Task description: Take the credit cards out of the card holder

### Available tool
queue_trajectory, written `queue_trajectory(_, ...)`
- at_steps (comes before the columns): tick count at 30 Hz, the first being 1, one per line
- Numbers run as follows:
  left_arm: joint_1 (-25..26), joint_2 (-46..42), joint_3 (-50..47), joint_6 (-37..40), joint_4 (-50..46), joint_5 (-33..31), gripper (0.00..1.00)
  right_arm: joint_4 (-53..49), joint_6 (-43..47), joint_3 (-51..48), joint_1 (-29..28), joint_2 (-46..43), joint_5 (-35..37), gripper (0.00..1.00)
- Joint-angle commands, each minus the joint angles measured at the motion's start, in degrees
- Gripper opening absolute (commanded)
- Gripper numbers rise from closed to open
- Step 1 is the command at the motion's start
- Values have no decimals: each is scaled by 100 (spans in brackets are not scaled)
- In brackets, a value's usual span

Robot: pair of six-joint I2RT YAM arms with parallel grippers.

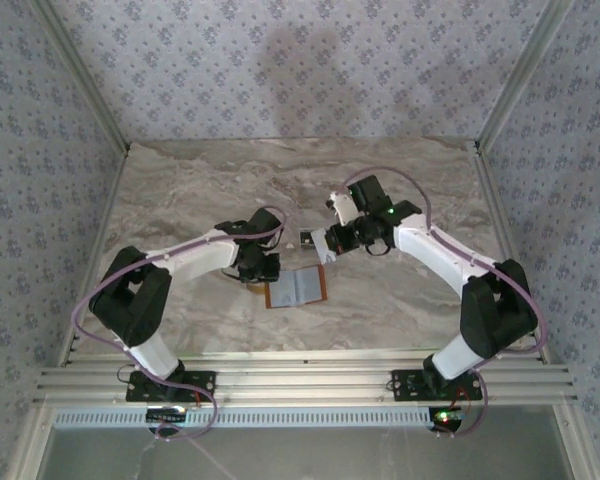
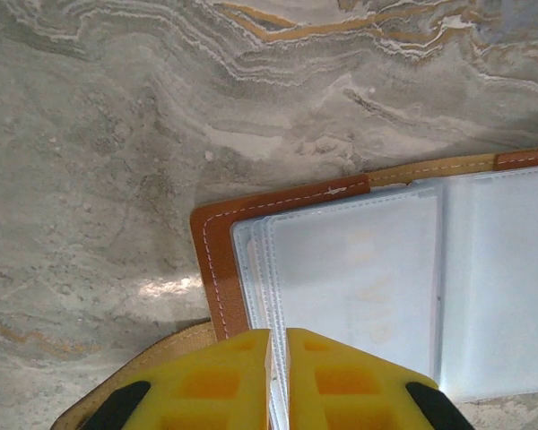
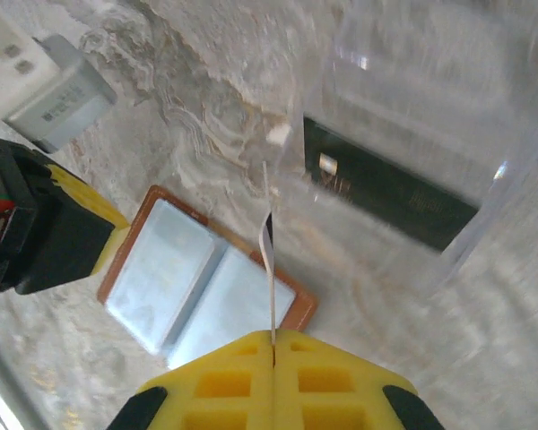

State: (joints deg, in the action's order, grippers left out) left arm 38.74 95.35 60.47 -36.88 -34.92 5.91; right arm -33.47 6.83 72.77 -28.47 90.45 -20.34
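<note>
Right pincer (image 3: pixel 272 339) holds credit card (image 3: pixel 269 260) lengthwise outward; left pincer (image 2: pixel 278 358) clamps card holder (image 2: pixel 359 269).

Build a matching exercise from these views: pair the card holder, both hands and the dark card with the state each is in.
Things:
1. card holder
2. left hand
3. right hand
4. dark card

States:
A. shut on a thin pale card seen edge-on
B. seen through clear plastic
C. lying open on the marble table
D. clamped on the holder's clear sleeves

Pairs: 1-C, 2-D, 3-A, 4-B
</note>
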Motion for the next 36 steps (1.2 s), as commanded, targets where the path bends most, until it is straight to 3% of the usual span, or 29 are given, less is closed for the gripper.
queue_trajectory(1,-7,-216,-50,13,-218,-119,14,-644,1990,500,36,271,312,0)
queue_trajectory(10,-64,-411,-393,-111,-244,-172,14,-1390,4870,1801,28,1202,816,0)
queue_trajectory(15,-74,-496,-471,-196,-290,-213,14,-2030,5766,2712,26,1959,1015,0)
queue_trajectory(24,-75,-548,-520,-332,-367,-273,14,-2866,6303,3932,-36,3006,1032,0)
queue_trajectory(36,-71,-640,-596,-444,-332,-309,14,-3516,6388,4318,-97,3777,1199,0)
